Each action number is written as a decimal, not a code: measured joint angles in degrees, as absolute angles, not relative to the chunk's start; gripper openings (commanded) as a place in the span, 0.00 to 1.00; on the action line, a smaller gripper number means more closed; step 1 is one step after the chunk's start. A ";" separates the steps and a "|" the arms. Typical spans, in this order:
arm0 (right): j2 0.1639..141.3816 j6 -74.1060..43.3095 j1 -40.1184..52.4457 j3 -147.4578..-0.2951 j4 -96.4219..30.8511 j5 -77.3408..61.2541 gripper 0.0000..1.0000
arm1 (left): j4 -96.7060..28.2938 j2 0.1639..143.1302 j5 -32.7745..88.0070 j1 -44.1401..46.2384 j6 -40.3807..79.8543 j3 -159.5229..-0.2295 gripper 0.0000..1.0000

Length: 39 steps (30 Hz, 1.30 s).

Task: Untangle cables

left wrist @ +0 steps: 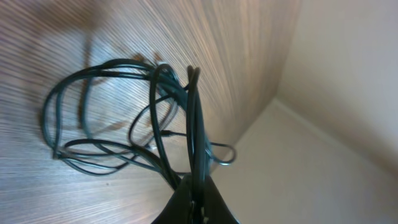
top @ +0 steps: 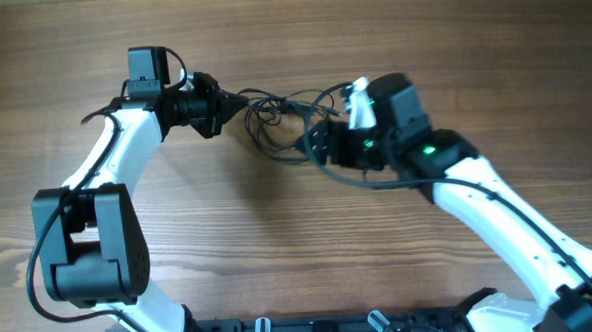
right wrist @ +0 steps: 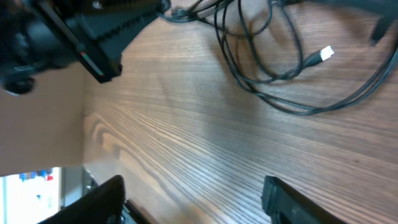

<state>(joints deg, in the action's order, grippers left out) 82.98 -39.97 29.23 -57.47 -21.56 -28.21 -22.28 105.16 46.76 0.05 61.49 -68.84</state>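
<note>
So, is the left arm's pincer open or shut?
Shut. The left wrist view shows the left pincer with its tips pressed together, strands of the cables pinched between them.

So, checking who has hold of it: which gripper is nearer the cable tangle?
Left. The left gripper is shut on strands of the cables, right at the tangle. The right gripper stands open at the tangle's opposite side, gripping nothing.

The cables point(top: 279, 122) were thin black cords, looped over one another in a loose, flat tangle between the two claws. Several strands ran bunched into the pinched left claw point(top: 235, 102). A silvery plug end point(right wrist: 324, 54) lay just ahead of the parted right claw point(top: 320, 145).
</note>
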 measured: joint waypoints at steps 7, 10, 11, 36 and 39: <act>89.93 -42.57 36.77 -57.45 -11.14 -17.21 0.66 | -24.21 105.16 44.16 0.05 64.66 -68.84 0.04; 93.69 -42.87 37.76 -57.36 -5.76 -12.67 0.66 | -24.27 105.16 44.40 0.05 65.28 -68.84 0.04; 94.70 -42.89 37.76 -57.36 -4.05 -11.44 0.66 | -24.36 105.16 44.53 0.05 65.36 -68.84 0.04; 110.65 -43.70 37.74 -56.90 24.82 0.86 0.38 | -24.18 105.16 51.22 0.03 65.95 -68.84 0.04; 110.65 -43.70 37.74 -56.90 24.99 1.34 0.26 | -24.18 105.16 51.53 0.03 66.13 -68.84 0.04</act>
